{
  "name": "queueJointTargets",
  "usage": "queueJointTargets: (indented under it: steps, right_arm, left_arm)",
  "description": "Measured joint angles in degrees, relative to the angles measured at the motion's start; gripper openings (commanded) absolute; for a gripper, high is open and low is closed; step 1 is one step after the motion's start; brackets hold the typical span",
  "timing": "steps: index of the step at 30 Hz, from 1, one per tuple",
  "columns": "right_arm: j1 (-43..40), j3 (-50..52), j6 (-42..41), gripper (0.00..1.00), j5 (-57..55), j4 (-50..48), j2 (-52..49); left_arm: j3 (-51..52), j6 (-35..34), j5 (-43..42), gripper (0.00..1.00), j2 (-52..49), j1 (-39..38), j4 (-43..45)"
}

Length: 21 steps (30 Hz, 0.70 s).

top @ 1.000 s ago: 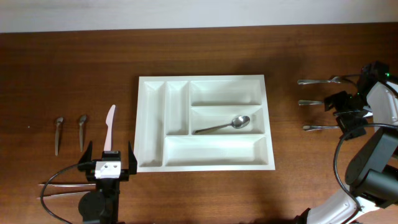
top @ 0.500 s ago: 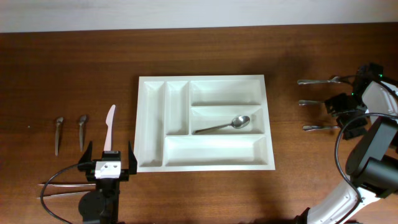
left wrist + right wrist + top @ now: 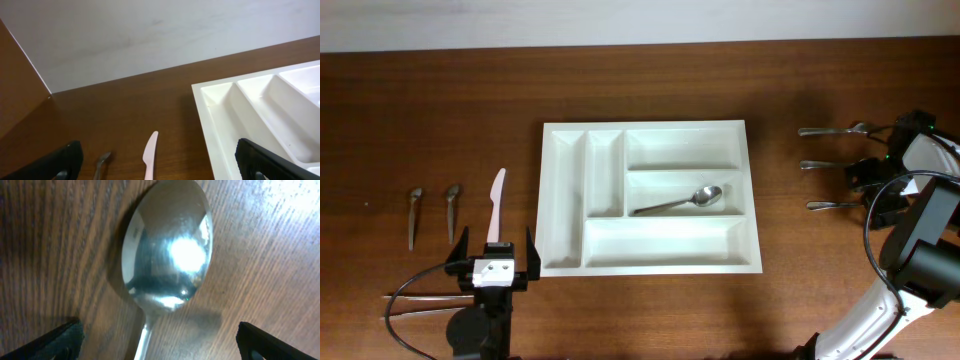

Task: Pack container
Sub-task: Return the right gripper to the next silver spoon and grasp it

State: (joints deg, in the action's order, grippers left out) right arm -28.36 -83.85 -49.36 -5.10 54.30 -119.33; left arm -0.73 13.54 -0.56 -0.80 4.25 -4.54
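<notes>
Since a second ago only the right arm has shifted, its wrist sinking a little toward the table top; the left arm, the tray and the cutlery lie where they were.

At the far left of the dark brown, fine-grained wooden table (image 3: 440, 110), two small dull utensils (image 3: 415, 213) lie side by side, handles toward the near edge. Just right of them is a pale plastic knife (image 3: 497, 203), tip pointing away. The left gripper (image 3: 496, 248) sits at the knife's near end with its fingers (image 3: 47, 161) spread wide, holding nothing. Its wrist camera looks across the wood to a plain grey-white wall (image 3: 150, 35), with a brown panel (image 3: 15, 95) along the left side.

The container (image 3: 650, 262) rests flat at the middle of the table, narrow compartments on its left, wide ones stacked on its right. A metal spoon (image 3: 678, 203) lies at a slant in the middle wide compartment; the other compartments hold nothing.

Well right of the tray, a row of three metal utensils (image 3: 818, 164) lies with handles pointing toward it. The right gripper (image 3: 873, 187) hovers low over their outer ends. Its wrist view is filled by a shiny spoon bowl (image 3: 167, 255) lying on the wood grain, the two fingertips (image 3: 52, 341) parted, one on each side of the neck, with no visible contact. A strip of white wall (image 3: 640, 20) runs along the table's far edge.
</notes>
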Motion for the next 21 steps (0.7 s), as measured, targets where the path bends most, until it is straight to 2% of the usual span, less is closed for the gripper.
queueJointTargets:
  steps: [13,15,20,21]
  right_arm:
    - [-0.07,-0.22,-0.20,0.99,3.21,-1.99,-1.09]
    - [-0.07,-0.33,-0.07,0.86,3.32,-1.99,-1.18]
    - [-0.07,-0.59,-0.02,0.34,4.26,-2.21,-1.44]
    - [-0.04,-0.63,-0.02,0.27,4.48,-2.08,-1.49]
  left_arm:
    - [0.00,0.00,0.00,0.99,0.00,0.00,0.00]
    - [0.00,0.00,0.00,0.99,0.00,0.00,0.00]
    - [0.00,0.00,0.00,0.99,0.00,0.00,0.00]
    - [0.00,0.00,0.00,0.99,0.00,0.00,0.00]
